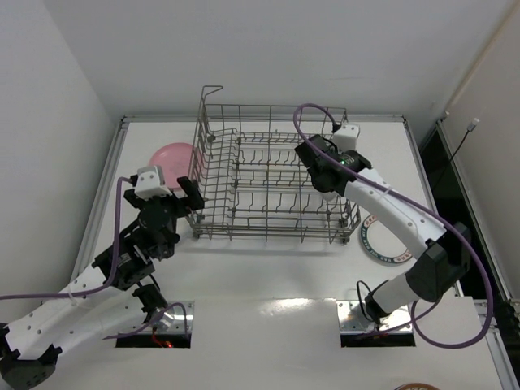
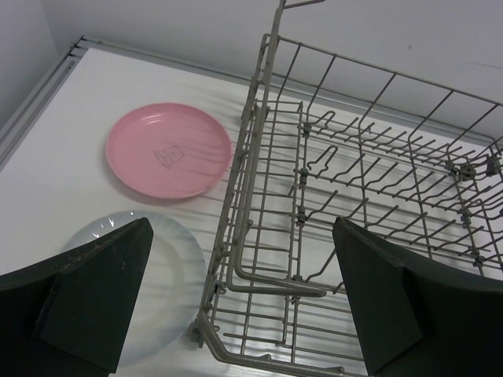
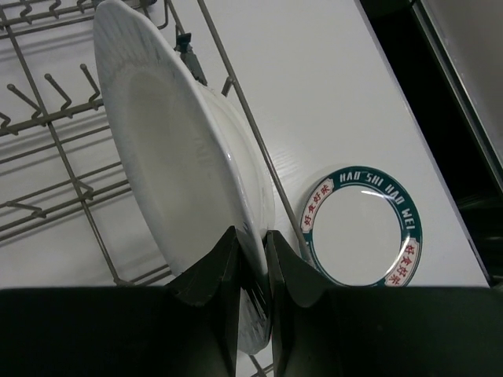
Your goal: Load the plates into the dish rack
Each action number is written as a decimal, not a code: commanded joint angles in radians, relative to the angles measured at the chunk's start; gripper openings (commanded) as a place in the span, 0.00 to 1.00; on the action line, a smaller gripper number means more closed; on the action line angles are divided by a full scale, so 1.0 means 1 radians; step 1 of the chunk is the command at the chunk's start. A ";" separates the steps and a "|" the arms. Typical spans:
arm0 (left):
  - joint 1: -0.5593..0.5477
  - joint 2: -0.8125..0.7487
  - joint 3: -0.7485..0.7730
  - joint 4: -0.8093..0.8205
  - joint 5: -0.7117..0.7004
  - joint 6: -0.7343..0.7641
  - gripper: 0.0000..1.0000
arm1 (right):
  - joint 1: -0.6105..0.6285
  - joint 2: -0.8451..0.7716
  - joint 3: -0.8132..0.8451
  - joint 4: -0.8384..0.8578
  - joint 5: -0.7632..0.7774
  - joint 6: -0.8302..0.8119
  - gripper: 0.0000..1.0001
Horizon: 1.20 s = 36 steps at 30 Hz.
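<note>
The grey wire dish rack (image 1: 213,130) stands mid-table. My right gripper (image 1: 327,182) is over its right end, shut on the rim of the plain white plate (image 3: 173,141), which stands on edge among the tines just inside the rack's right wall (image 3: 236,86); the jaws (image 3: 253,263) pinch its upper rim. The dark-rimmed patterned plate (image 1: 383,241) lies flat on the table right of the rack, also in the right wrist view (image 3: 363,228). The pink plate (image 2: 169,149) lies flat left of the rack (image 2: 259,157). My left gripper (image 2: 244,306) is open and empty above the rack's near-left corner.
A pale bluish-white plate (image 2: 173,275) lies flat on the table beside the rack's near-left corner, partly under my left finger (image 2: 86,298). The table's raised left rim (image 1: 106,191) and the back wall are close. A dark gap runs along the table's right edge (image 3: 440,102).
</note>
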 commanded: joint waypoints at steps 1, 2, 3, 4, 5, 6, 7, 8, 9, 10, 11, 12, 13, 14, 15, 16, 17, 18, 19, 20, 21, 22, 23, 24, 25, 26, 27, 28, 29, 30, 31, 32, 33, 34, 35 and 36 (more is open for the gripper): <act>-0.014 0.005 -0.005 0.045 -0.005 0.005 1.00 | 0.005 -0.046 0.073 -0.018 0.176 0.059 0.00; -0.014 0.005 -0.005 0.045 -0.005 0.005 1.00 | 0.005 -0.058 0.073 -0.018 0.190 0.059 0.00; -0.014 0.005 -0.005 0.045 -0.005 0.005 1.00 | 0.005 -0.076 0.073 -0.018 0.200 0.059 0.00; -0.014 0.005 -0.005 0.045 -0.005 0.005 1.00 | 0.005 -0.087 0.062 -0.018 0.200 0.059 0.00; -0.014 0.005 -0.005 0.045 -0.005 0.005 1.00 | 0.005 -0.099 0.062 -0.001 0.200 0.030 0.00; -0.014 0.005 -0.005 0.045 -0.005 0.005 1.00 | 0.005 -0.110 0.053 -0.001 0.191 0.020 0.00; -0.014 0.005 -0.005 0.045 -0.005 0.005 1.00 | 0.005 -0.119 0.041 0.014 0.191 0.020 0.00; -0.014 0.005 -0.005 0.045 -0.005 0.005 1.00 | 0.005 -0.128 0.025 0.037 0.191 -0.007 0.00; -0.014 0.005 -0.005 0.045 -0.005 0.005 1.00 | 0.005 -0.128 0.025 0.051 0.182 -0.019 0.00; -0.014 0.005 -0.005 0.045 -0.005 0.005 1.00 | 0.005 -0.128 0.013 0.061 0.182 -0.019 0.00; -0.014 0.005 -0.005 0.045 -0.005 0.005 1.00 | 0.005 -0.110 0.013 0.071 0.173 -0.029 0.00; -0.014 0.005 -0.005 0.045 -0.005 0.005 1.00 | 0.005 -0.101 0.004 0.071 0.173 -0.029 0.00; -0.014 0.005 -0.005 0.045 -0.005 0.005 1.00 | 0.005 -0.092 -0.012 0.091 0.159 -0.039 0.00; -0.014 0.005 -0.005 0.045 -0.005 0.005 1.00 | 0.005 -0.082 -0.024 0.110 0.145 -0.052 0.00; -0.014 0.005 -0.005 0.045 -0.005 0.005 1.00 | 0.005 -0.072 -0.044 0.123 0.145 -0.052 0.00; -0.023 0.005 -0.005 0.045 -0.005 0.005 1.00 | 0.016 -0.044 -0.044 0.123 0.145 -0.052 0.00; -0.023 0.005 -0.005 0.045 -0.005 0.005 1.00 | 0.016 -0.027 -0.055 0.123 0.145 -0.041 0.00; -0.023 0.005 -0.005 0.045 -0.005 0.005 1.00 | 0.016 -0.010 -0.055 0.111 0.145 -0.030 0.00; -0.023 0.005 -0.005 0.045 -0.005 0.005 1.00 | 0.016 0.019 -0.055 0.111 0.157 -0.020 0.00; -0.023 0.005 -0.005 0.045 -0.005 0.005 1.00 | 0.025 0.030 -0.055 0.097 0.168 -0.019 0.00; -0.023 0.005 -0.005 0.045 -0.005 0.005 1.00 | 0.025 0.039 -0.055 0.097 0.168 -0.019 0.00; -0.023 0.005 -0.005 0.045 -0.005 0.005 1.00 | 0.025 0.039 -0.055 0.097 0.177 -0.010 0.00; -0.023 0.005 -0.005 0.045 -0.005 0.005 1.00 | 0.025 0.048 -0.055 0.097 0.177 -0.010 0.00; -0.023 0.005 -0.005 0.045 -0.005 0.005 1.00 | 0.034 0.048 -0.055 0.097 0.177 -0.010 0.00; -0.023 0.005 -0.005 0.045 -0.005 0.005 1.00 | 0.034 0.048 -0.055 0.114 0.155 -0.021 0.00; -0.023 0.005 -0.005 0.045 -0.005 0.005 1.00 | 0.034 0.048 -0.067 0.127 0.142 -0.021 0.00; -0.023 0.005 -0.005 0.045 -0.005 0.015 1.00 | 0.043 0.048 -0.067 0.141 0.129 -0.036 0.00; -0.023 0.005 -0.005 0.045 -0.005 0.015 1.00 | 0.043 0.048 -0.076 0.150 0.109 -0.036 0.00; -0.023 0.005 -0.005 0.045 0.004 0.015 1.00 | 0.054 0.048 -0.076 0.151 0.108 -0.036 0.02; -0.023 0.005 -0.005 0.045 0.004 0.015 1.00 | 0.054 0.060 -0.076 0.151 0.099 -0.023 0.04; -0.023 0.005 -0.005 0.045 0.004 0.015 1.00 | 0.054 0.076 -0.066 0.138 0.099 -0.013 0.09; -0.023 -0.004 -0.005 0.054 0.004 0.015 1.00 | 0.065 0.085 -0.055 0.138 0.099 -0.013 0.12; -0.023 -0.004 -0.005 0.055 0.004 0.015 1.00 | 0.065 0.085 -0.055 0.128 0.090 -0.013 0.13; -0.023 -0.004 -0.005 0.055 0.004 0.015 1.00 | 0.077 0.099 -0.041 0.118 0.090 -0.003 0.16; -0.023 -0.004 -0.005 0.055 0.004 0.015 1.00 | 0.077 0.111 -0.029 0.118 0.081 -0.003 0.23; -0.023 -0.004 -0.005 0.055 0.004 0.015 1.00 | 0.088 0.111 -0.029 0.109 0.081 0.008 0.27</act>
